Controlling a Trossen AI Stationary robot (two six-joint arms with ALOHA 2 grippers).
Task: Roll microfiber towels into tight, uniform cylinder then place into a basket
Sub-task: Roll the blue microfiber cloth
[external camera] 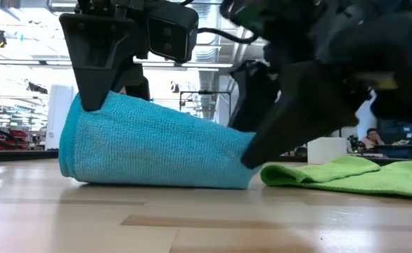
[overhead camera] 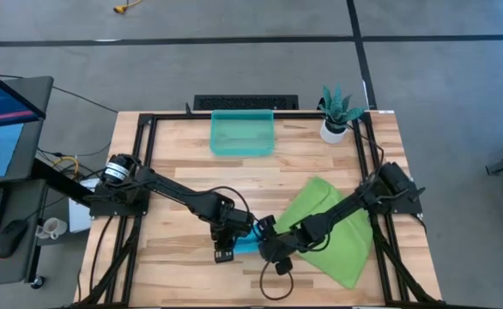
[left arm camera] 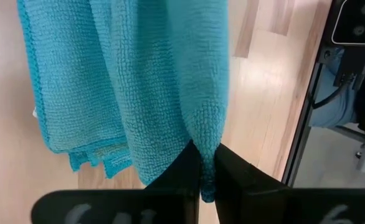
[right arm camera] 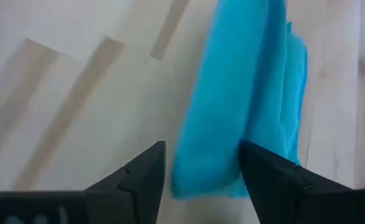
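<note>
The sky-blue towel (external camera: 157,147) lies rolled up on the table near its front edge, its length running left to right. My left gripper (left arm camera: 206,160) is at the roll's left end, shut on blue cloth; it also shows in the high view (overhead camera: 226,247). My right gripper (right arm camera: 201,165) is open at the roll's right end (right arm camera: 210,168), one finger on each side of it. The lime-green towel (overhead camera: 330,227) lies spread flat to the right, under my right arm. The teal basket (overhead camera: 243,133) stands at the far edge. My left gripper pinches a fold of the blue towel's outer layer (left arm camera: 204,140) between its two fingers, from above, pointing down, at the top of the roll's left end (external camera: 97,105). The roll rests on the table below the fingers. My right gripper has one finger (right arm camera: 266,177) against the side of the roll's right end (external camera: 252,158), slanting down from the right; the other finger (right arm camera: 142,177) stands a little apart from the cloth.
A white pot with a green plant (overhead camera: 337,116) stands at the far right corner. Bare wood lies between the roll and the basket and on the table's left half (overhead camera: 174,163).
</note>
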